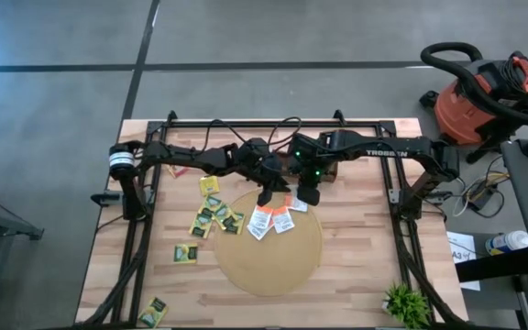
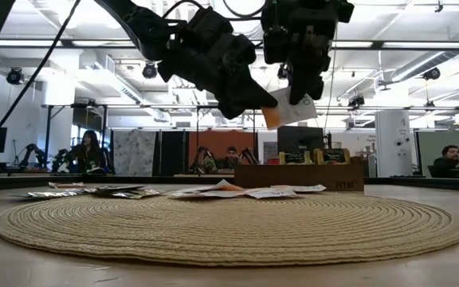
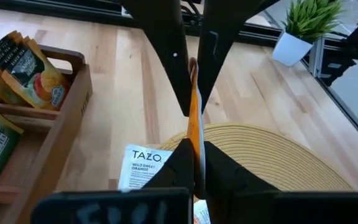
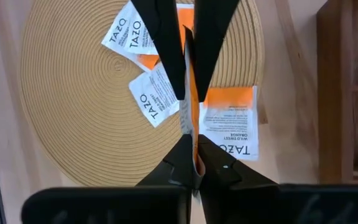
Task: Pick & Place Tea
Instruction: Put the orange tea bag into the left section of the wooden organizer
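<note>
One tea sachet (image 2: 289,108), white with an orange end, hangs in the air over the far part of the round tan mat (image 1: 269,266). Both grippers are shut on it. My left gripper (image 1: 271,194) reaches it from the table's left and my right gripper (image 1: 308,194) from above. In both wrist views the sachet (image 3: 196,124) shows edge-on between the two pairs of fingers. More white-and-orange sachets (image 4: 229,124) lie flat on the mat, and yellow-green ones (image 1: 211,215) lie on the table left of it. My left gripper pinches the sachet's upper left part between its two fingers, slanting down from the table's left side. The sachet is lifted clear of the mat. My right gripper pinches the sachet's upper right part (image 2: 301,100) between its two fingers, coming from above and pointing steeply down. The sachet stands edge-on in the pinch (image 4: 190,106), well above the mat.
A brown wooden compartment box (image 3: 55,124) holding upright sachets stands beyond the mat's far edge. A small potted plant (image 1: 406,302) sits at the near right corner. Black frame rails (image 1: 145,238) run along the table's sides. People sit in the room behind.
</note>
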Available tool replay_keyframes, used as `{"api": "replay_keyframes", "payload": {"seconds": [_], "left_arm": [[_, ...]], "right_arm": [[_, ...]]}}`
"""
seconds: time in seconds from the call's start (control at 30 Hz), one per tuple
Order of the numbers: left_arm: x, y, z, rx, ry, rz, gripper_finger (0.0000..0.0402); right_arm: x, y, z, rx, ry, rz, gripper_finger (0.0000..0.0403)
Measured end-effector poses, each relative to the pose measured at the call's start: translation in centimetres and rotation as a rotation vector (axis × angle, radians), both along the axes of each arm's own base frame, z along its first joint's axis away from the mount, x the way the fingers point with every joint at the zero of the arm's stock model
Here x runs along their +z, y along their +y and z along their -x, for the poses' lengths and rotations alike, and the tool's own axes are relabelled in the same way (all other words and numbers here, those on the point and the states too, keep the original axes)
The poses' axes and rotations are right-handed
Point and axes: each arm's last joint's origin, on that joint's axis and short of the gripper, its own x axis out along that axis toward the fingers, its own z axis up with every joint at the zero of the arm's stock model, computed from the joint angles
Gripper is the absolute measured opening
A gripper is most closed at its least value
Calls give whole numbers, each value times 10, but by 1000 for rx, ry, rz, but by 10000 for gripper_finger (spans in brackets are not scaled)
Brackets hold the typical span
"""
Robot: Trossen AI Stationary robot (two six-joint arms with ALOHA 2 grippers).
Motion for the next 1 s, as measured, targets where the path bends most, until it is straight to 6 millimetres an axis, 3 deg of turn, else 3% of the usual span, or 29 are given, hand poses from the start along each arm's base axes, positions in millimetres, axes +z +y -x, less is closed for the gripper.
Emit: {"api": "replay_keyframes", "payload": {"seconds": [0.2, 0.53, 0.83, 1.0], "left_arm": [[-1, 1, 0, 25, 10, -26, 9], [-14, 9, 9, 148, 33, 91, 7], [-11, 4, 38, 284, -271, 290, 7], [-19, 1, 49, 297, -329, 361, 12]], "right_arm": [[3, 0, 1, -46, 3, -4, 50], [27, -3, 17, -149, -38, 221, 140], [51, -16, 31, -262, -153, 239, 168], [52, -37, 32, -248, -225, 105, 169]]}}
